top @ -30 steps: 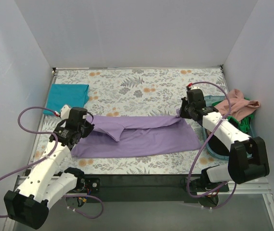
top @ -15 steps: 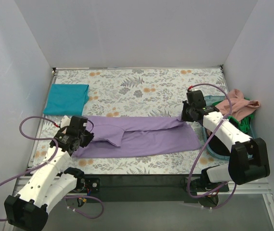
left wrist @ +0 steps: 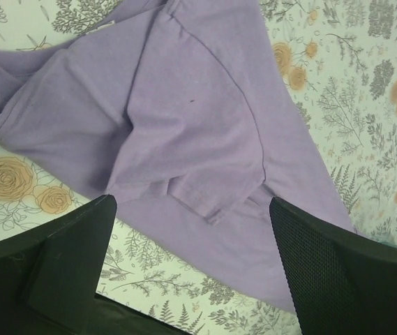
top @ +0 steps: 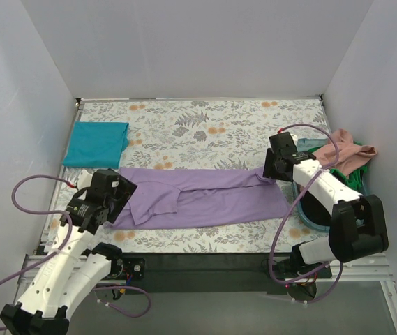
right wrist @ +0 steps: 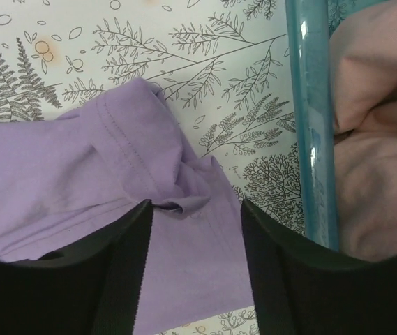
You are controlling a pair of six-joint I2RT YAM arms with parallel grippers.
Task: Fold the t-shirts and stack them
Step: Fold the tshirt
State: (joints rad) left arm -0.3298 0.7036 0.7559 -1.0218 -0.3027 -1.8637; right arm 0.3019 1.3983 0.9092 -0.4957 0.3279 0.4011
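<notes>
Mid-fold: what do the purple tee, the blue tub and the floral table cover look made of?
Purple tee: soft matte knit, likely cotton jersey; it drapes in wrinkles and shows stitched hems. Tub: glossy see-through blue-green plastic, judging by its smooth rigid rim. Table cover: matte floral-printed sheet, probably cloth, though it lies too flat to be sure.

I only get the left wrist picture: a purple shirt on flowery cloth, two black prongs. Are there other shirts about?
Observer: Yes, a teal t-shirt lies folded on the far left side.
Operator: Any more?
Observer: A salmon-pink t-shirt sits heaped in a blue tub on the right.
Operator: And the other hand?
Observer: The right hand is open at the purple t-shirt's right end, beside that tub.
</notes>
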